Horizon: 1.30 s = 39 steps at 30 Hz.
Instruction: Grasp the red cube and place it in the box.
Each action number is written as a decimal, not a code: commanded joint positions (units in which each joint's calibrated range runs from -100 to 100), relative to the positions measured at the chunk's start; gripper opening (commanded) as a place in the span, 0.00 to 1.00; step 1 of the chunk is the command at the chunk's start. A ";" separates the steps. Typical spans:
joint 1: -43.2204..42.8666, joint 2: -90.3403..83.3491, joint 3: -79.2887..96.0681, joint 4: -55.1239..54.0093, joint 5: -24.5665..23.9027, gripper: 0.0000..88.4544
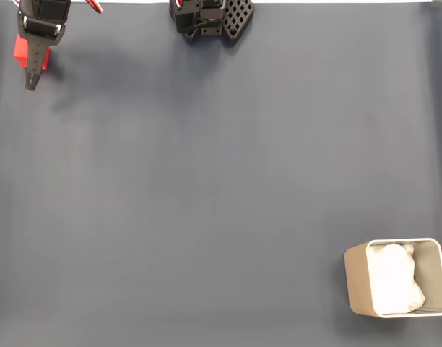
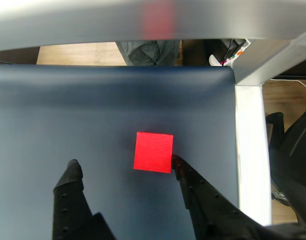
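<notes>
Red cube (image 2: 153, 151): on the mat's far left top corner in the fixed view, partly under the gripper (image 1: 35, 69).
Gripper (image 2: 124, 166): jaws spread, 1 fingertip at the cube's lower right corner, possibly touching; positioned to straddle it.
Box (image 1: 357, 280): lower right, well apart, white padding inside.
Surface: dark blue mat (image 1: 206, 188); wood floor beyond.
</notes>
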 commanded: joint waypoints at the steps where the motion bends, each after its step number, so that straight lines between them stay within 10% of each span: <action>1: -0.47 -1.82 -0.53 -0.82 -0.88 0.47; 33: -0.75 3.03 -1.90 -4.18 -1.17 0.46; 39: -0.90 3.20 -2.72 -4.10 -1.22 0.28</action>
